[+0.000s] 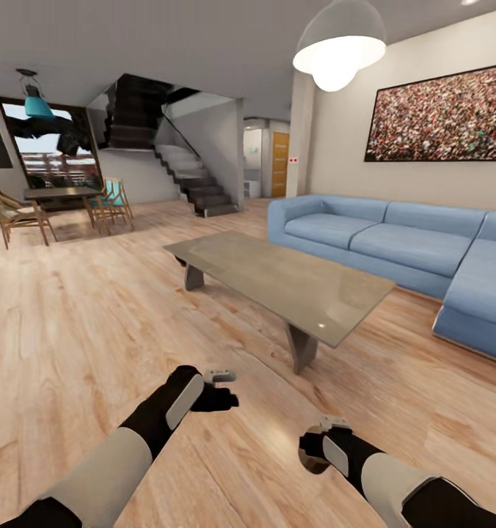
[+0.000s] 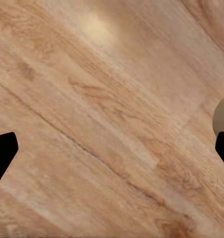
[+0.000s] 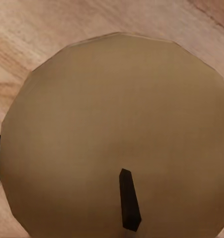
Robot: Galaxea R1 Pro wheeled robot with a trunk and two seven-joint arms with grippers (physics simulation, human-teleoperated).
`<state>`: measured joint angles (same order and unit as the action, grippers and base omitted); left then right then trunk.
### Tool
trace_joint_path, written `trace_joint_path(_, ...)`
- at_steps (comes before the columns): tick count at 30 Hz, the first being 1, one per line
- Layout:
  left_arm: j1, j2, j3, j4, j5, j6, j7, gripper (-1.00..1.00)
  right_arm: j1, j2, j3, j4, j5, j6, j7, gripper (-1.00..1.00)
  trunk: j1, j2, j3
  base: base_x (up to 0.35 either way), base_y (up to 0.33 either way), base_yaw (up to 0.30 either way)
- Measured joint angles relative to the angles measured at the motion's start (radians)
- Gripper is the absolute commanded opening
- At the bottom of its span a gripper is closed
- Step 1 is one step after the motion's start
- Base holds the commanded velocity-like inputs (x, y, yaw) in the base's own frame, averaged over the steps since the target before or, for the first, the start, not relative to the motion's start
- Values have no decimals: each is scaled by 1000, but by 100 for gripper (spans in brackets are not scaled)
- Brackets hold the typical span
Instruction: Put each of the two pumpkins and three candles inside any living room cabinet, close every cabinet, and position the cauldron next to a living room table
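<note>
A cream-beige candle (image 3: 116,134) with a dark wick (image 3: 129,206) sits right under the right wrist camera. My right gripper (image 1: 315,449) hangs low over the wooden floor, shut on this candle (image 1: 310,463). My left gripper (image 1: 222,389) is open a little further forward, its dark fingertips (image 2: 2,153) spread wide over bare floorboards with nothing between them. The low table (image 1: 277,275) with the glossy grey top stands just ahead of both arms. The pumpkins and the cabinet are out of view; the cauldron is partly in view at the far left end of the low table.
A blue corner sofa (image 1: 395,242) runs behind the table at the right. A dining table (image 1: 61,193) with wooden chairs (image 1: 17,213) stands at the far left, and stairs (image 1: 197,183) rise at the back. Open wooden floor (image 1: 94,315) spreads to the left.
</note>
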<state>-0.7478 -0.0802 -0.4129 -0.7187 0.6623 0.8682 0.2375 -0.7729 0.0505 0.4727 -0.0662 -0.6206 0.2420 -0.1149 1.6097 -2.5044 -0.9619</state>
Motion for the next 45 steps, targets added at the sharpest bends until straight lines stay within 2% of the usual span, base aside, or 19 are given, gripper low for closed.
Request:
trace_joint_path(3, 0, 4, 4, 25, 0, -2, 0, 100, 0, 2, 3, 1, 0, 1, 0, -100, 0, 0, -2, 0, 0, 226)
trace_joint_path(4, 0, 5, 4, 41, 0, -27, 0, 100, 0, 3, 6, 1, 0, 1, 0, -100, 0, 0, -2, 0, 0, 90)
trace_joint_path(9, 0, 5, 6, 62, 1, -67, 0, 100, 0, 3, 12, 2, 1, 0, 0, -100, 0, 0, -3, 0, 6, 25)
trace_joint_path(22, 0, 4, 17, 68, 3, -72, -1, 100, 0, 3, 15, 4, 1, -6, 0, -100, 0, 0, -3, 0, 248, 15)
trace_joint_path(34, 0, 4, 27, 68, 3, -72, -1, 100, 0, 3, 16, 4, 2, -9, 0, -100, 0, 0, -3, 70, 285, 259)
trace_joint_path(38, 0, 2, 31, 68, 4, -72, -3, 100, 0, 3, 46, 4, 31, -10, 0, -100, 0, 0, -3, 185, 265, 161)
trace_joint_path(45, 0, 0, 33, 68, 4, -73, -2, 100, 1, 3, 53, 4, 49, -10, 0, -100, 0, 0, -3, 256, 247, 9)
